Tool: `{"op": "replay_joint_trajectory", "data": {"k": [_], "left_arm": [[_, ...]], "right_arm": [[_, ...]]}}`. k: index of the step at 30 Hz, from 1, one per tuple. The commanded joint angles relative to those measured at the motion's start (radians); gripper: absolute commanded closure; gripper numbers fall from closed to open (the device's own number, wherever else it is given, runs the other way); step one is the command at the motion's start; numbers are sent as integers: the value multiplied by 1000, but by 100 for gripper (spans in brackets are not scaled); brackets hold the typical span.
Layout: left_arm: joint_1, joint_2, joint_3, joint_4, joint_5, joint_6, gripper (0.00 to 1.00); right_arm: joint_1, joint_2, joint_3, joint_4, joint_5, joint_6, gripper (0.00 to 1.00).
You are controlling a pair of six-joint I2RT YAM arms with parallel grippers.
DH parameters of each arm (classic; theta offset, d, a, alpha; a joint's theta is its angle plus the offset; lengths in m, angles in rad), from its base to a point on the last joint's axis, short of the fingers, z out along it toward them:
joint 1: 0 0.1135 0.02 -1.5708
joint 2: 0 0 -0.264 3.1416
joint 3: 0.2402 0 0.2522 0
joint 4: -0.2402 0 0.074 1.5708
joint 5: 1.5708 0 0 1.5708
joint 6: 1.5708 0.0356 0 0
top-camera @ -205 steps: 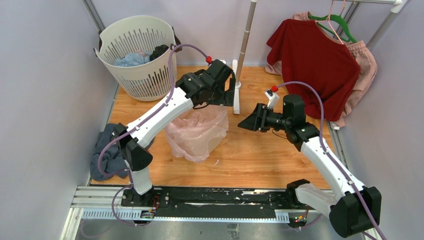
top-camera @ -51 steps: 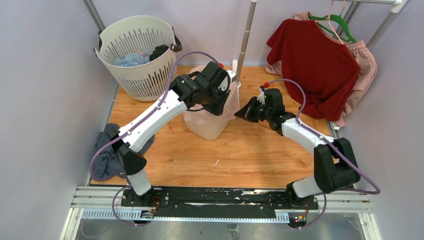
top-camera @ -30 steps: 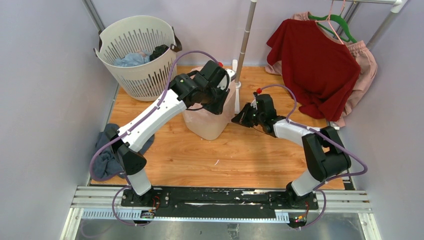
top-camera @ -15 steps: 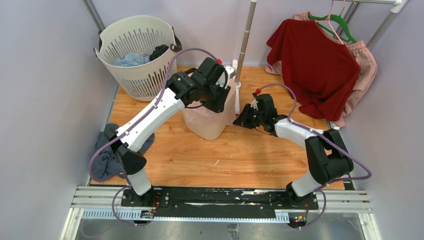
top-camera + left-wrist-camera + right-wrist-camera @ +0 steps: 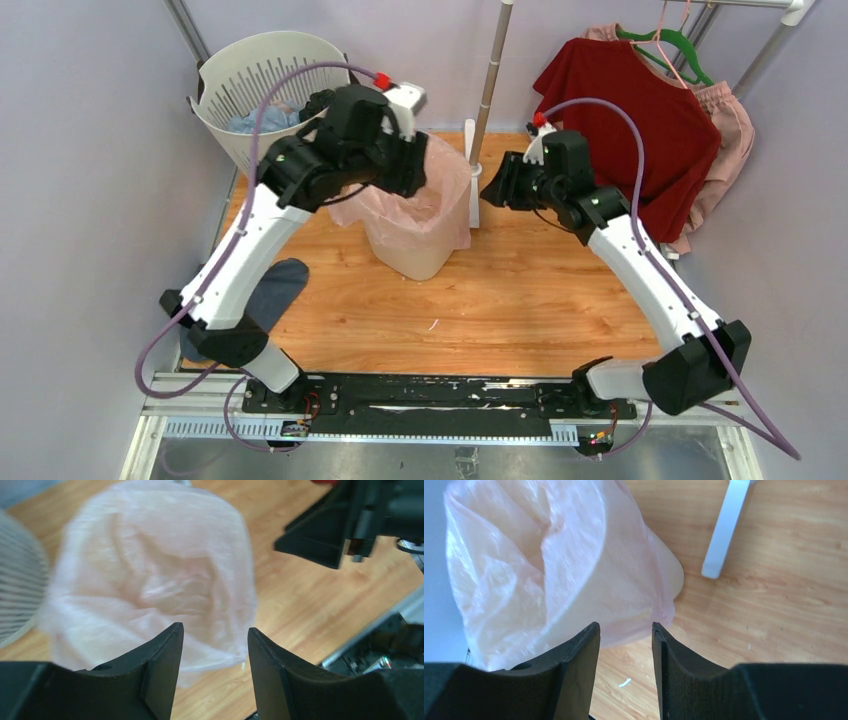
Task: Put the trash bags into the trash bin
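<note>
The trash bin [image 5: 415, 262] stands upright in the middle of the wooden floor. The pale-pink trash bag [image 5: 432, 205] lines it, its edge draped over the rim. My left gripper [image 5: 405, 172] hovers at the bin's far left rim, open, with nothing between its fingers. In the left wrist view the bag [image 5: 150, 580] lies below the open left gripper [image 5: 215, 630]. My right gripper [image 5: 493, 190] hangs open to the right of the bin, apart from it. In the right wrist view the bag [image 5: 549, 565] and the bin's cream wall [image 5: 670, 572] sit beyond the empty right gripper [image 5: 625, 627].
A white slotted basket [image 5: 250, 75] holding clothes stands at the back left. A tan pole [image 5: 490, 80] with its base [image 5: 473, 185] rises just behind and to the right of the bin. A red shirt [image 5: 625, 120] hangs at the back right. A blue-grey cloth [image 5: 275, 285] lies at the left.
Both grippers have come off the bag's rim. The left arm rose and swung left and back. The right arm moved back and lifted.
</note>
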Motion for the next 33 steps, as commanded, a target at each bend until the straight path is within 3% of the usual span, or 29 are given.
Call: {"op": "replay_joint_trajectory", "data": {"k": [1,7,13,21,28,33], "left_arm": [[128,-100,-21,-4,-146,11,44],[301,-267,-253,109,-194,-30,40],[427,-361,-469,204,-163,-56,40],[495,-377,-617,300,-128,-69,40],[535,-386,-795,439,-97,-99,42],[548,-360,-902,533,-69,-110,45]], "right_arm": [[16,108,160,-118,19,12,53],[36,231,353,-204,79,9,51],[63,306,446,-238,105,16,49],[175,447,641,-444,253,18,49],[298,640,897,-709,507,31,48],[309,689,898,-748,552,48,48]]}}
